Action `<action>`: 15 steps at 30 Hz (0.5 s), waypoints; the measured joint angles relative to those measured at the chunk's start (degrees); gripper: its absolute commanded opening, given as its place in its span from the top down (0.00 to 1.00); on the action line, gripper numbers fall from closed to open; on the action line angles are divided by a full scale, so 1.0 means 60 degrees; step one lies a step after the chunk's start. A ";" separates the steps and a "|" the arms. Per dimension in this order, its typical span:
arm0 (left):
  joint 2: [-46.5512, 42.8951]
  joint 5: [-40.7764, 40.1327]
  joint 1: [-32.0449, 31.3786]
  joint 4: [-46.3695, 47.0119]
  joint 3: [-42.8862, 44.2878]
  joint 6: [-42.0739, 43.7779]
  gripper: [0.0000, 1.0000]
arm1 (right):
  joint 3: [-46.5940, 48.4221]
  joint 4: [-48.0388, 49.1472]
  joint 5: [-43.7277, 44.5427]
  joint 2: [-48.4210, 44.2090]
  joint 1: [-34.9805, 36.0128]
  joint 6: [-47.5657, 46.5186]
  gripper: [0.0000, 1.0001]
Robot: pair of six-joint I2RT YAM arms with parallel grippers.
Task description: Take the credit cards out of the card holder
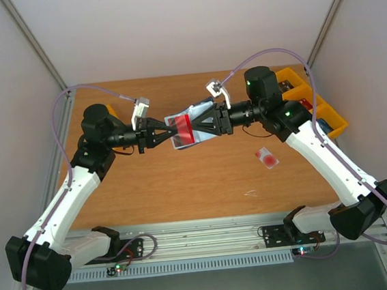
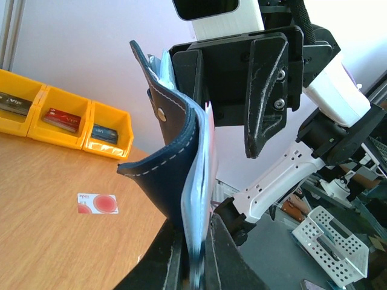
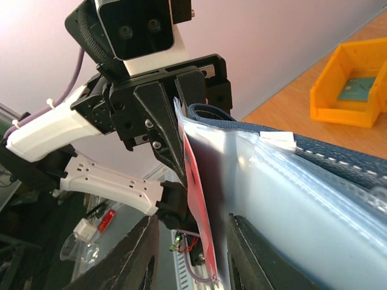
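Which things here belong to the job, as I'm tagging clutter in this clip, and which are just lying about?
Job:
- dark navy-blue booklet-like card holder with clear sleeves, pinched by the left gripper
- red card in its sleeve
- whitish card with a red patch, lying loose

Lying about:
- yellow plastic bins
- wooden table

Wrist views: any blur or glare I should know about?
Left wrist: the left gripper and the lower edge of the card holder are blurred, and there is glare on the nearest yellow bin. Right wrist: the right gripper is soft and the sleeve is hazy up close. Top external: evenly lit, sharp.
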 measured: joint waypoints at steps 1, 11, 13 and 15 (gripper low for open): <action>0.0000 0.0011 0.0000 0.0036 -0.0007 -0.0018 1.00 | 0.0011 -0.0007 0.0015 0.0000 -0.0011 0.0004 0.70; 0.0000 0.0066 0.0000 0.0168 -0.0058 -0.0146 1.00 | 0.0164 -0.0036 0.0098 0.0401 0.0215 0.0091 0.96; 0.0000 0.0051 0.0000 0.0168 -0.0066 -0.0153 1.00 | 0.0171 0.0051 0.0044 0.0499 0.0270 0.0146 0.99; 0.0000 0.0029 0.0015 0.0168 -0.0069 -0.0175 1.00 | 0.0171 0.0109 -0.0015 0.0514 0.0273 0.0168 0.99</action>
